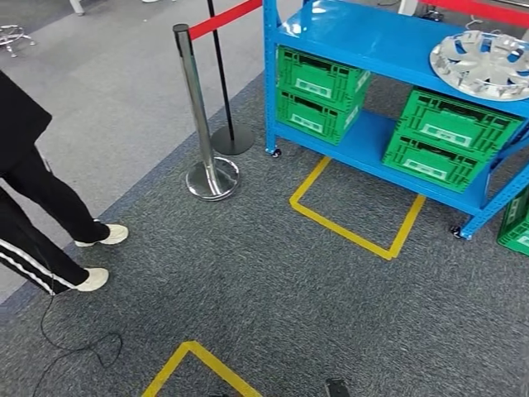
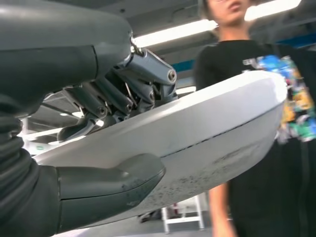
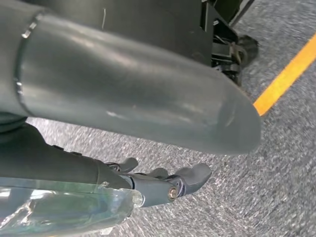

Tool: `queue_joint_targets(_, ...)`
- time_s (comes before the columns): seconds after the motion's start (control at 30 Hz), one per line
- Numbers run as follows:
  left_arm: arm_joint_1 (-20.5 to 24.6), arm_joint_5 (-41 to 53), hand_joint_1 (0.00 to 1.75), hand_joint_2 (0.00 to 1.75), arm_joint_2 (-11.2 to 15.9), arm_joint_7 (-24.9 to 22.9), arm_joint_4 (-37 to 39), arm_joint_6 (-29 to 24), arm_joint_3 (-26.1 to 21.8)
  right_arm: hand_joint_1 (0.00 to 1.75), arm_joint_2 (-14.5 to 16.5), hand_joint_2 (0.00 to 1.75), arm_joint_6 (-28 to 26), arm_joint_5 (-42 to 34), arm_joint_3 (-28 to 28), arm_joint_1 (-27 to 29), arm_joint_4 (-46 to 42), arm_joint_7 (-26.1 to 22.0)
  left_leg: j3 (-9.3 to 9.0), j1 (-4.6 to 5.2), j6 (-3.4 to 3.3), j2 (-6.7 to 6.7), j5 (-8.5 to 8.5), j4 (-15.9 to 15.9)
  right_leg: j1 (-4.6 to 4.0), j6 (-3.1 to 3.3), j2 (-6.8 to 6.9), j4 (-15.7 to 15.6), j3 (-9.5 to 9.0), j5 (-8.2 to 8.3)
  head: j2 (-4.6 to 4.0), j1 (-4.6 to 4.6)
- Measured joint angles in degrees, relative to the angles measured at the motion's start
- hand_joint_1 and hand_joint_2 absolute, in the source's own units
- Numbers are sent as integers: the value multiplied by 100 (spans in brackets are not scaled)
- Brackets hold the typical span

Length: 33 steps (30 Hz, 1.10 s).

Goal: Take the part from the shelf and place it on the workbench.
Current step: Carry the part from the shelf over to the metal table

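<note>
One left hand [image 2: 93, 143] gripping white part [image 2: 209, 128], far rim in full view

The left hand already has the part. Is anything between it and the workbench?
I cannot tell where the workbench is, so the path cannot be fully judged. The left hand grips the part, and a person stands close beyond it. On the floor, a stanchion stands left of the shelf.

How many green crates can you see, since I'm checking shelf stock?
5 at least: green crate pair A on the left of the blue shelf's lower tier, green crate pair B to its right, green crate C cut off at the frame's right edge; more may be hidden.
</note>
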<state>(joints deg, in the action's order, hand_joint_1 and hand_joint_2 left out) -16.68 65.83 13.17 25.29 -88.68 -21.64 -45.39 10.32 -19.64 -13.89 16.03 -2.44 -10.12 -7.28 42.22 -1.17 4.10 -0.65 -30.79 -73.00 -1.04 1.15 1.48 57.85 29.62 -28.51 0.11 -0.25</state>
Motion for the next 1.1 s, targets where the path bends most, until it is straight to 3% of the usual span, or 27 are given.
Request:
queue_joint_targets(0.03,-3,9,175,175,-2,0,5,3,-2,0,0,0,5,-2,0,1,0,1,-94,1,4,12,65,68,-4,-2,90,2,11,5,0,1)
queue_joint_targets(0.07,-7,16,175,175,-4,0,9,8,-10,0,1,0,11,-4,-1,0,-1,1,-303,3,2,46,209,357,-5,-4,173,3,14,7,0,0)
queue_joint_targets(0.13,-11,34,175,175,-3,3,10,33,-53,0,2,0,21,-7,0,-11,-4,0,-811,28,-29,263,464,1160,-27,-23,315,19,10,-1,0,-2)
queue_joint_targets(0.17,-18,43,175,175,-4,6,10,52,-83,0,2,0,24,-7,-1,-16,-6,-1,-966,49,-72,348,526,1439,-47,-42,372,28,11,-3,0,3)
queue_joint_targets(0.2,-32,51,175,175,-4,11,10,75,-119,0,2,0,26,-8,-1,-20,-7,-2,-1032,70,-122,397,541,1586,-65,-64,424,33,13,-4,0,5)
queue_joint_targets(0.27,-80,57,175,175,-11,44,10,126,-206,0,2,0,26,-8,-1,-23,-8,-4,-1003,91,-231,303,570,1628,-76,-112,522,26,14,5,0,14)
queue_joint_targets(0.3,-100,61,175,175,-17,72,10,157,-263,0,2,0,25,-7,-1,-24,-9,-5,-991,85,-271,253,591,1643,-67,-143,494,47,30,-22,0,13)
queue_joint_targets(0.37,-108,89,175,175,-35,137,10,217,-391,0,2,0,22,-3,-1,-25,-9,-12,-961,61,-346,153,638,1672,-44,-207,231,367,169,-257,0,22)
queue_joint_targets(0.43,-100,149,175,175,-70,230,10,283,-511,0,2,0,5,4,-1,-18,-9,-17,-910,51,-389,43,675,1674,-18,-246,-62,1119,488,-670,0,28)
queue_joint_targets(0.47,-96,191,175,175,-96,293,10,322,-568,0,2,0,-7,15,-1,-13,-9,-15,-881,51,-398,-23,694,1672,-10,-253,-109,1477,639,-818,0,28)
queue_joint_targets(0.5,-95,227,175,175,-129,357,10,361,-633,0,2,0,-21,31,-1,-10,-9,-13,-856,50,-398,-92,713,1670,-4,-256,-125,1680,721,-867,0,27)
queue_joint_targets(0.53,-91,264,175,175,-166,415,10,392,-698,0,2,0,-33,48,-1,-9,-9,-10,-835,47,-388,-169,733,1668,2,-256,-134,1651,693,-797,0,27)
queue_joint_targets(0.57,-81,306,175,175,-204,472,9,426,-768,0,2,0,-47,65,-1,-9,-9,-5,-822,39,-371,-250,752,1667,11,-254,-165,1385,547,-628,0,27)
queue_joint_targets(0.63,-40,392,175,175,-270,587,3,485,-912,0,3,0,-86,95,1,-14,-9,10,-795,27,-319,-412,791,1656,50,-259,-426,556,113,-274,0,28)
queue_joint_targets(0.7,34,502,175,175,-325,741,-21,558,-1057,0,7,0,-161,126,4,-23,-9,42,-740,21,-258,-557,847,1639,84,-259,-671,70,-109,-161,0,23)
queue_joint_targets(0.73,69,559,175,175,-357,827,-37,593,-1140,0,9,0,-209,140,6,-26,-9,67,-710,18,-224,-631,883,1642,85,-248,-694,23,-114,-176,0,20)
queue_joint_targets(0.8,139,673,175,175,-430,1032,-54,652,-1304,0,9,0,-334,151,9,-29,-10,140,-665,3,-164,-733,941,1661,84,-180,-534,23,-108,-138,0,19)
queue_joint_targets(0.87,248,782,175,175,-470,1179,-40,644,-1405,0,-25,0,-412,136,8,-25,-9,200,-545,28,-123,-491,799,1464,92,-99,-357,1,-117,-84,0,-11)
queue_joint_targets(0.93,410,856,175,175,-470,1151,18,565,-1393,0,-104,0,-406,121,8,-8,-7,215,-259,51,-97,-115,407,813,74,-56,-161,-9,-96,-47,0,-39)
queue_joint_targets(1.0,502,873,175,175,-468,1027,97,478,-1341,0,-186,0,-420,120,7,12,-3,227,4,41,-86,6,105,101,54,-47,27,-6,-64,-35,0,-41)
queue_joint_targets(1.03,508,866,175,175,-469,968,132,446,-1317,0,-215,0,-444,119,6,16,-1,235,15,35,-89,21,99,-17,48,-45,108,-6,-56,-34,0,-41)
queue_joint_targets(1.07,506,857,175,175,-469,915,157,421,-1297,0,-232,0,-472,115,5,17,-1,243,-90,34,-97,34,197,103,45,-46,181,-6,-57,-35,0,-41)
queue_joint_targets(1.1,505,842,175,175,-468,873,178,397,-1271,0,-241,0,-494,104,4,14,0,248,-293,36,-108,76,363,420,42,-52,248,-6,-65,-39,0,-42)
